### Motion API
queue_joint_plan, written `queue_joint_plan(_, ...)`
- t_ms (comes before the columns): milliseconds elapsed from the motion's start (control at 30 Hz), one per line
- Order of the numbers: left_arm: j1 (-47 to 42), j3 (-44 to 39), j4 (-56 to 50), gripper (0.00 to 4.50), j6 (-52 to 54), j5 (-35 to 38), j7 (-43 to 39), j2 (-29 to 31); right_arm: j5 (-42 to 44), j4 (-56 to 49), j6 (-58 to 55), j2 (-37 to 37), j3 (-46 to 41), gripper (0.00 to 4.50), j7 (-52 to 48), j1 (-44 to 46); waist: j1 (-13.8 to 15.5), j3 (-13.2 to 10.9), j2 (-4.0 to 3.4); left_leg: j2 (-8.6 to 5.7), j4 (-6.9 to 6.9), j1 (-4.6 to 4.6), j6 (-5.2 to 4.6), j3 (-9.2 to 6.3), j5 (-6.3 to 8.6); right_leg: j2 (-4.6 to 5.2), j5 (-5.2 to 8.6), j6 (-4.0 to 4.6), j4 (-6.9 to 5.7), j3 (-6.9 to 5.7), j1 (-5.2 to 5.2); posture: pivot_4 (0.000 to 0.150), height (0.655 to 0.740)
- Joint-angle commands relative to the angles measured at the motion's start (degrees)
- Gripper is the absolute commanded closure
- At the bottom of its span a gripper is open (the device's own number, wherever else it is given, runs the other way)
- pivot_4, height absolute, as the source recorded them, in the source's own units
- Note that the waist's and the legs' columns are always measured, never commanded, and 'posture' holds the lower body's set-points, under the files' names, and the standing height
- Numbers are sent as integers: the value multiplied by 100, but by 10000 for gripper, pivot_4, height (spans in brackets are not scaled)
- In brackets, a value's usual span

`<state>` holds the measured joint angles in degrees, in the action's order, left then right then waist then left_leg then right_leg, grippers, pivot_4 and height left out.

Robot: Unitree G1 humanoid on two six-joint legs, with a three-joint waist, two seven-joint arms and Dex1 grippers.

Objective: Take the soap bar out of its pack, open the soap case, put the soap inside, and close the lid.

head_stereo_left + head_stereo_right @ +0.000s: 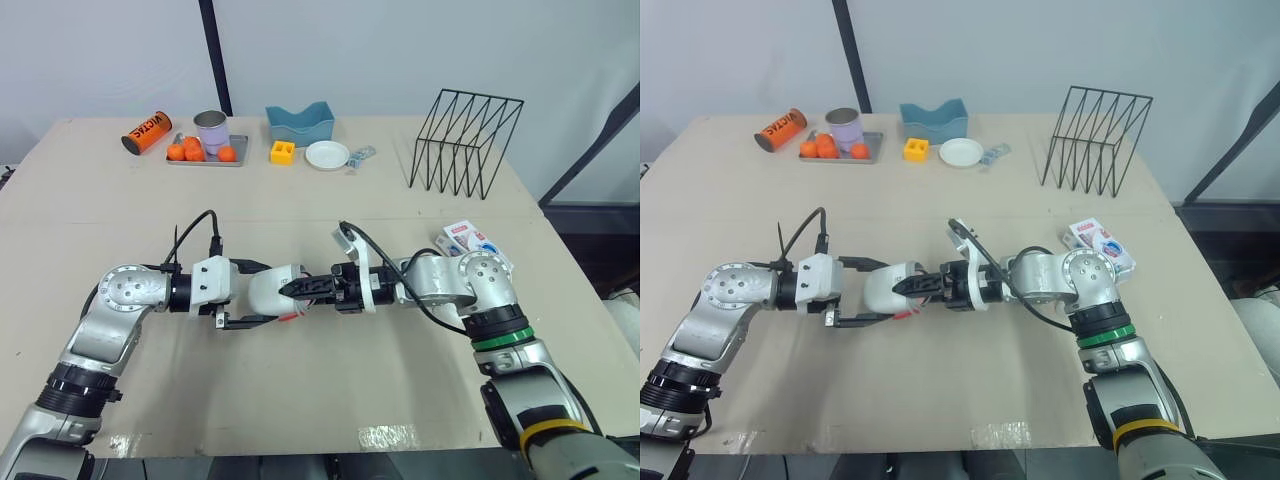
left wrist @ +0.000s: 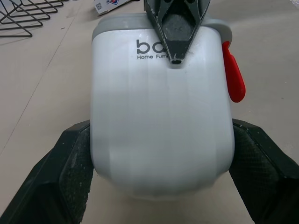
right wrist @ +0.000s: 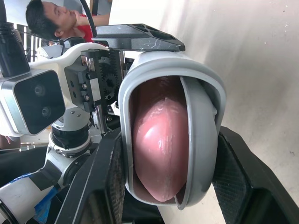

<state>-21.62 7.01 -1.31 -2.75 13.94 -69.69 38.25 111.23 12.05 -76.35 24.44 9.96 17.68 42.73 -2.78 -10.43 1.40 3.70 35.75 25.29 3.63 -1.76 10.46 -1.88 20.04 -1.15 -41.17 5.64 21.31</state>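
Left jaws clamp soap case [image 1: 268,290]; right jaws pinch its mouth; right wrist view: soap [image 3: 159,140] inside.

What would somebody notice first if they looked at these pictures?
First, the two grippers meet in the middle of the table. The left gripper clamps a white soap case at one end, and the right gripper pinches the other. In the right wrist view the lid is ajar, with a pink soap bar inside. A black wire rack stands at the far right.
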Motion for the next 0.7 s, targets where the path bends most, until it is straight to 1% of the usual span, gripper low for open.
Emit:
queue_joint_plan(33,-123,-60,-27,10078,11,46,58,-8,177,-526,-42,23,166,24862,-31,146,0,0,0,0,0,0,0,0,0,0,0,0,0,0,0,1500,7400)
queue_joint_plan(200,-125,-60,-27,10078,17,39,66,-6,88,-643,88,142,316,24862,65,122,0,0,0,0,-1,1,0,0,0,0,0,0,1,0,1,1500,7400)
queue_joint_plan(433,-119,-55,-42,10078,29,34,74,-3,177,-668,162,166,446,24862,91,71,0,0,0,0,-1,1,0,0,0,0,0,0,2,1,1,1500,7400)
queue_joint_plan(467,-116,-53,-43,10078,26,32,75,-1,177,-683,160,159,454,20404,78,76,0,0,0,0,-1,1,0,0,0,0,0,0,2,0,1,1500,7400)
queue_joint_plan(500,-114,-47,-30,10078,14,19,72,3,177,-674,147,144,452,13223,50,82,0,0,0,0,-1,1,0,0,0,0,0,0,2,0,1,1500,7400)
queue_joint_plan(533,-113,-42,-11,10078,-4,3,69,6,177,-652,125,128,449,11272,14,80,0,0,0,0,-2,1,0,0,0,0,0,0,2,0,1,1500,7400)
queue_joint_plan(567,-105,-39,-2,10078,-19,-8,69,12,177,-654,116,126,452,5671,-1,74,-4,0,0,1,-2,1,0,0,0,-1,0,0,2,0,2,1500,7400)
queue_joint_plan(600,-100,-36,1,10078,-29,-13,70,15,177,-630,105,108,438,1430,-15,65,-3,0,0,2,-3,1,0,0,0,-2,0,0,2,1,2,1500,7400)
queue_joint_plan(633,-97,-35,0,10078,-32,-12,74,16,177,-611,102,87,424,639,-33,55,-2,0,0,1,-3,1,0,0,0,-1,0,0,2,1,2,1500,7400)
queue_joint_plan(700,-92,-34,-4,10078,-38,-11,80,15,177,-584,110,52,409,639,-32,46,0,0,0,1,-2,2,0,0,0,-1,0,0,2,1,2,1500,7400)
